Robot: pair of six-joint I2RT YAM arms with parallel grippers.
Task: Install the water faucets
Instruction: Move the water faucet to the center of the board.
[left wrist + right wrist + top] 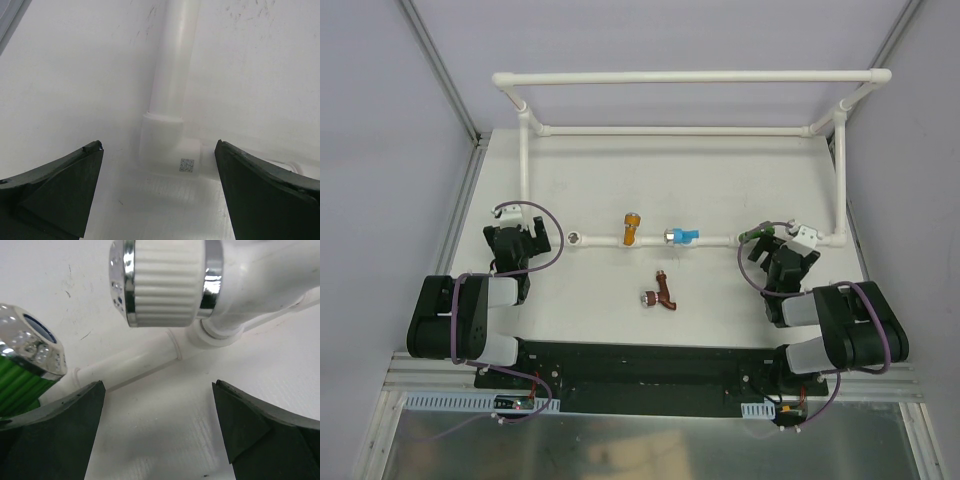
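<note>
- At the left end of the pipe frame's (690, 76) front run, the left fingers (55, 190) are spread wide. Nothing is held; a white elbow joint (167, 145) of the frame is seen between them, and no contact with it is seen.
- At the right end of the same run, the right fingers (55, 435) are likewise released to their full spread and nothing is gripped. The silver end of the green faucet (20, 375) is seen just beside one finger; whether it is touched cannot be told.
- Five water faucets are counted, one of each colour.
- The orange faucet (632, 231) is set on the frame's front run, left of its middle.
- The blue faucet (684, 236) is set on the same run, just right of the orange one.
- The green faucet is found near the run's right end.
- The brown faucet (663, 292) is laid loose on the desk (670, 180), apart from the frame and nearer the arm bases than the front run.
- The white faucet, with a ribbed knob (165, 282) and two chrome rings, is seen on the frame, beyond the right fingers.
- One small square code label (186, 165) is carried on the elbow joint; its pattern is too fine to be read.
</note>
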